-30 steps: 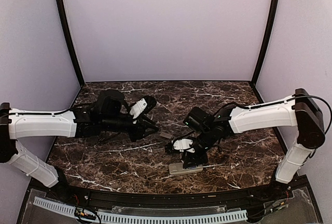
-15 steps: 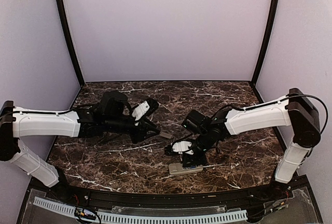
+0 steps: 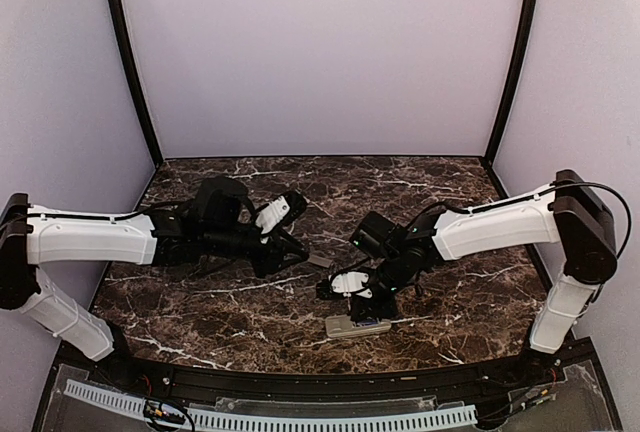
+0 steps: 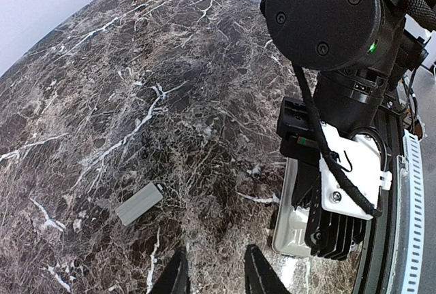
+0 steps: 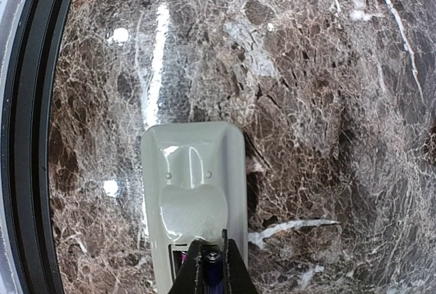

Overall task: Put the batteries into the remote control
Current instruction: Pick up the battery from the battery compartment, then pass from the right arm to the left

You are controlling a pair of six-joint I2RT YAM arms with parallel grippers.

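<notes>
The remote control [image 5: 194, 185] lies back up near the table's front edge, its battery bay open at the right end. It also shows in the top view [image 3: 347, 330] and in the left wrist view [image 4: 294, 220]. My right gripper [image 5: 210, 246] is shut on a blue-purple battery [image 5: 212, 271] and holds it at the bay's edge; in the top view this gripper [image 3: 365, 304] stands right over the remote. A purple sliver [image 5: 178, 261] shows inside the bay; I cannot tell if it is the second battery. My left gripper [image 4: 216, 280] hovers open and empty above the table.
A small flat grey cover piece [image 4: 139, 203] lies on the marble left of the remote, just ahead of my left fingers; it also shows in the top view [image 3: 318, 261]. The black table rim [image 5: 30, 137] runs close to the remote's front side.
My left arm has come down a little. My right gripper has closed on the battery over the remote.
</notes>
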